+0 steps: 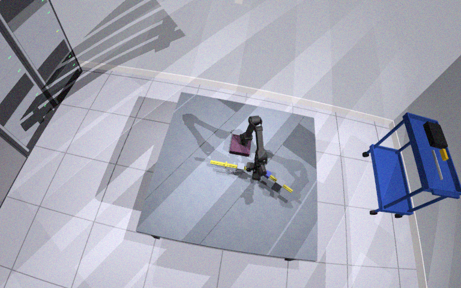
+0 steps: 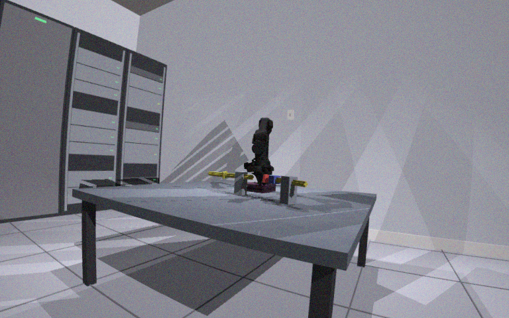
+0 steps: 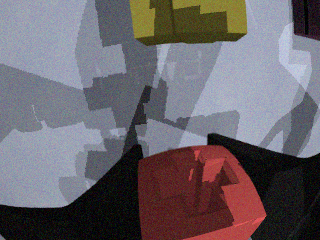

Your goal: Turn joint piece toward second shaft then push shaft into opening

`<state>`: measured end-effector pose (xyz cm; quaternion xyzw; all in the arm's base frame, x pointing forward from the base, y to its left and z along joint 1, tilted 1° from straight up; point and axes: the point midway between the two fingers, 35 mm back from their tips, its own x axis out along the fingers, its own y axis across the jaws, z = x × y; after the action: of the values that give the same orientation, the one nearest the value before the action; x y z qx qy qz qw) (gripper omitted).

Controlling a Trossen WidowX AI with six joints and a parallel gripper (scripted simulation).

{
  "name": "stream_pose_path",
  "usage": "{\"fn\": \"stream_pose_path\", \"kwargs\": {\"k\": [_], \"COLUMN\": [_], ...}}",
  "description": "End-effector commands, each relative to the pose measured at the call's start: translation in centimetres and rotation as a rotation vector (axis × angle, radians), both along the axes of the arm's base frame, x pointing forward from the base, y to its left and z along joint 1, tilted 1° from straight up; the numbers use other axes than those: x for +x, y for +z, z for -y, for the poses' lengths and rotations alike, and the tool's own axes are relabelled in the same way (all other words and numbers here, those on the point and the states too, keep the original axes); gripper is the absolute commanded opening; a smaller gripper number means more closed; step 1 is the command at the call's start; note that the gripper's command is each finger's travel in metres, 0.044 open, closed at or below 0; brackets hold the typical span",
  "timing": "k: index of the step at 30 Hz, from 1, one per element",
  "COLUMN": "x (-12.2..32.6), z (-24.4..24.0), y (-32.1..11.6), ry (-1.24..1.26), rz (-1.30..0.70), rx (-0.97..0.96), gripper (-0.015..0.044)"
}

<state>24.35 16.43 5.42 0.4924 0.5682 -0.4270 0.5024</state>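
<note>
My gripper [image 1: 257, 171] [image 2: 261, 180] [image 3: 175, 146] is shut on the red joint piece [image 2: 265, 178] [image 3: 185, 190]. In the top view the gripper hides the piece. A blue hinge part [image 1: 269, 173] [image 2: 274, 179] joins it to the fixed yellow shaft [image 1: 287, 188] [image 2: 301, 183], which is held in a dark-looking block [image 1: 276, 186] [image 2: 287, 190]. The second yellow shaft [image 1: 218, 163] [image 2: 215, 173] [image 3: 190, 20] passes through a light grey block [image 1: 241, 165] [image 2: 240, 183]. In the wrist view its end is ahead of the joint piece, with a gap between them. The piece's opening is not clearly visible.
The arm's dark purple base plate [image 1: 238, 149] [image 2: 273, 187] lies on the grey table [image 1: 190, 217] [image 2: 225, 213] behind the shafts. A small crosspiece [image 1: 225, 164] [image 2: 224, 174] is on the second shaft. A blue cart [image 1: 391, 180] stands off to the right of the table.
</note>
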Motion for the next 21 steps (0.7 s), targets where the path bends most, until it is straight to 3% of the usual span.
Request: {"fn": "stream_pose_path", "kwargs": {"k": [1,2,7,10,21], "x": [0.01,0.01,0.01,0.01,0.01], "z": [0.00,0.00,0.00,0.00,0.00], "y": [0.01,0.01,0.01,0.01,0.01], "ry": [-0.002,-0.002,-0.002,-0.002,-0.002], "rz": [0.001,0.001,0.001,0.001,0.001], "rx": [-0.001,-0.001,-0.001,-0.001,-0.001], "gripper": [0.0000,0.0000,0.0131,0.0147,0.0436]}}
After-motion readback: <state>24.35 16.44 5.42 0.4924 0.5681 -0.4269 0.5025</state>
